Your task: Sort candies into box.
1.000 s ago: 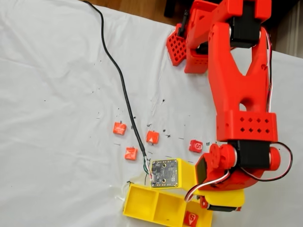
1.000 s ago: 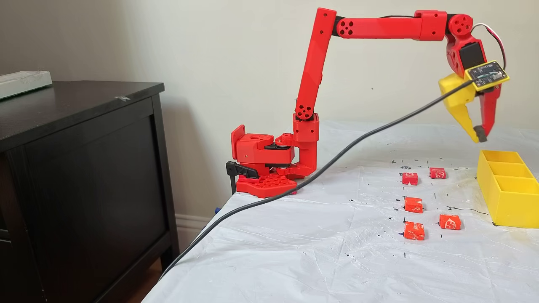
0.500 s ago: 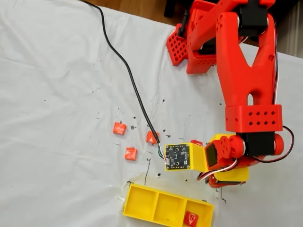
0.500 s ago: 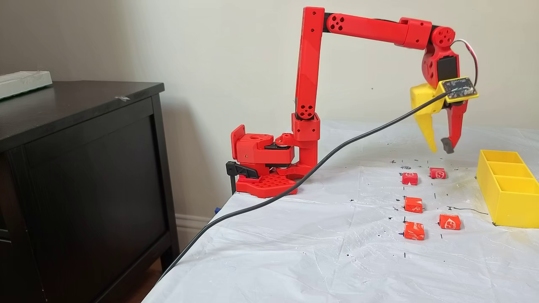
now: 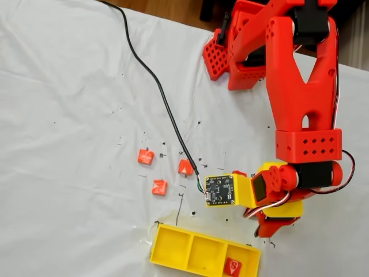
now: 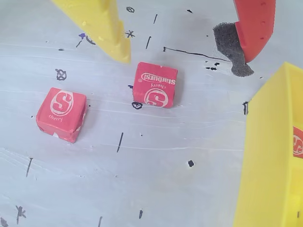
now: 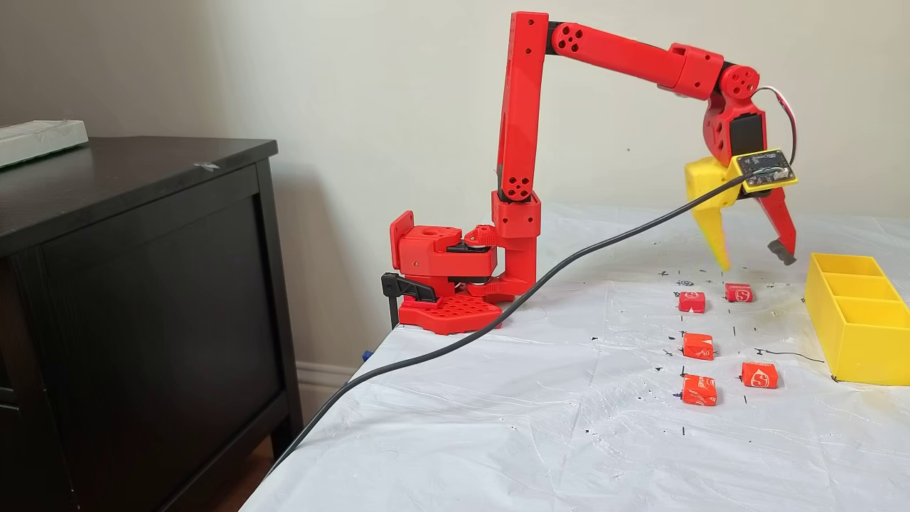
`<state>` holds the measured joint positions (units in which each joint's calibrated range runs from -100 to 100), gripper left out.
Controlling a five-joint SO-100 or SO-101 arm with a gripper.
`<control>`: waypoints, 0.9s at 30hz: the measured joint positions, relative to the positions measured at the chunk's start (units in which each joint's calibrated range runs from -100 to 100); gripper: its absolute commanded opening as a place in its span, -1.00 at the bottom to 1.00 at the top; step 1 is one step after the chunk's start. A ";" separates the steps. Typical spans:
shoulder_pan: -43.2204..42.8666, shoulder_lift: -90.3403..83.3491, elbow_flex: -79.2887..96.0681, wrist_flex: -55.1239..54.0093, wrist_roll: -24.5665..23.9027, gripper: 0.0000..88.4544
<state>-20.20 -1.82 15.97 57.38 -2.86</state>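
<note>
I see my gripper (image 7: 752, 257) spread wide and holding nothing, up in the air over one candy (image 6: 155, 85) near the table's far edge. Four more candies (image 7: 699, 346) lie on the white sheet (image 7: 540, 427). One candy (image 5: 232, 266) sits in the box's (image 5: 173, 249) end part.

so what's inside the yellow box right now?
In a fixed view, one candy sits in the box's end compartment; the other two look empty. The box's bottom edge is cropped there.
</note>
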 measured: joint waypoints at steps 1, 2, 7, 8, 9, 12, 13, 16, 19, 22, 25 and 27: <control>-0.08 0.00 0.18 0.00 0.00 -0.37; -0.16 0.00 0.18 0.00 0.00 -0.38; -0.16 0.34 1.84 -1.26 0.00 -0.38; -0.16 0.85 1.93 -1.65 0.00 -0.38; -0.16 1.36 2.01 -1.96 0.00 -0.38; -0.16 2.29 2.01 -2.67 0.00 -0.38; -0.16 2.63 2.01 -2.83 0.00 -0.38; -0.16 3.05 2.01 -2.83 0.00 -0.39; -0.16 3.22 2.01 -3.14 0.00 -0.39; -0.16 4.07 2.01 -3.85 0.00 -0.39; -0.16 5.09 2.01 -4.87 0.00 -0.43; -0.16 5.69 2.01 -5.18 0.00 -0.46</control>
<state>-20.36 3.86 17.99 52.20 -2.86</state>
